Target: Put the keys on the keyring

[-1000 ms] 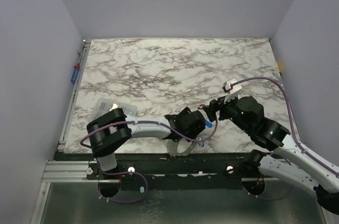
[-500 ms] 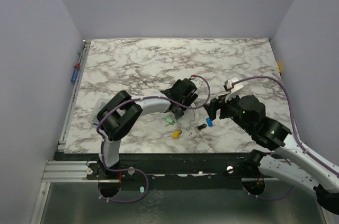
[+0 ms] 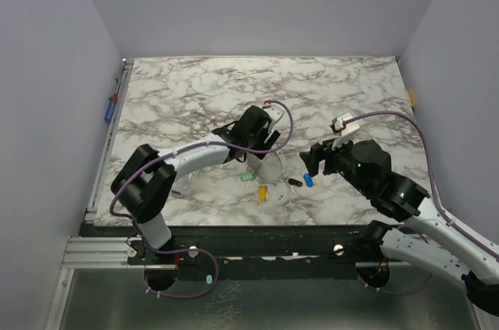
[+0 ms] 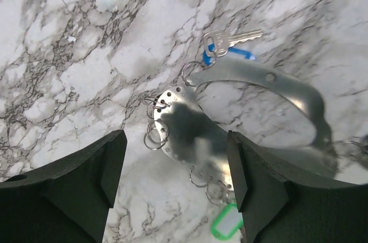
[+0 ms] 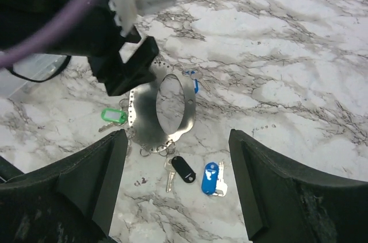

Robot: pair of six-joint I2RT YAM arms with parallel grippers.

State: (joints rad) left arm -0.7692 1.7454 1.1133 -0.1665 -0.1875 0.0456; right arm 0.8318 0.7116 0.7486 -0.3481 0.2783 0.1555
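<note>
Two tools spread wide, both empty! Left tool (image 3: pixel 260 144) hovers right over the keyring (image 5: pixel 170 107), a punched metal oval on the bench (image 3: pixel 195 96). Its long axis runs away from the right tool (image 3: pixel 316 160). Around it lie the keys (image 3: pixel 262 192): green tag (image 5: pixel 113 116), black tag (image 5: pixel 185 169), blue tag (image 5: pixel 211 178). A silver key (image 4: pixel 233 38) sits just beside its far end, blade pointing right in the left wrist view.

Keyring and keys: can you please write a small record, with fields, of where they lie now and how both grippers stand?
keyring: flat silvery loop with holes, lying on the table
green key: beside the loop
blue key at rim: at the loop's edge
loose blue key: apart from the loop, beside the black tag
left gripper: open, over the keyring, empty
right gripper: open, empty
</note>
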